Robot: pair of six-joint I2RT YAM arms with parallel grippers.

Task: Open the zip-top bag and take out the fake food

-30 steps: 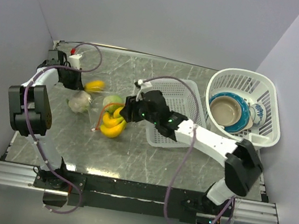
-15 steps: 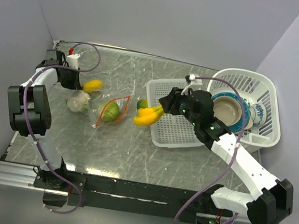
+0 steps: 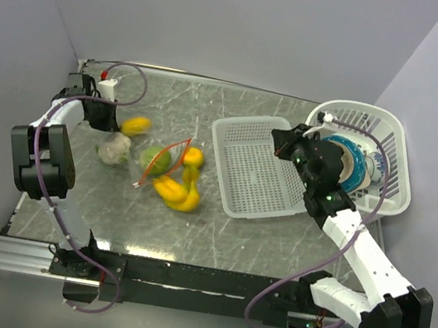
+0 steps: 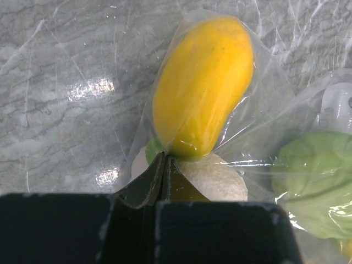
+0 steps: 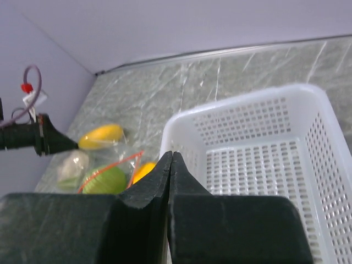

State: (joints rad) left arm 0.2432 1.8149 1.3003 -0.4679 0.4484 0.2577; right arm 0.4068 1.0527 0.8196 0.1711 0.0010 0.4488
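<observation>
While left gripper [image 4: 165, 158] pinches zip-top bag [image 4: 263, 71], I see right gripper [image 5: 172, 155] closed tight, empty, above white basket [image 5: 242, 124]; banana bunch [image 3: 178, 194] lies on table [image 3: 224, 234].

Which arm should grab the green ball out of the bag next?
Right. The right gripper is shut and empty near the white basket, free to reach the green ball. The left gripper is busy pinching the bag.

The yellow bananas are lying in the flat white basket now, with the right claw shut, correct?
No. The top view shows the bananas on the table beside the bag, not in the basket, which holds nothing. The right claw is shut, as you said.
</observation>
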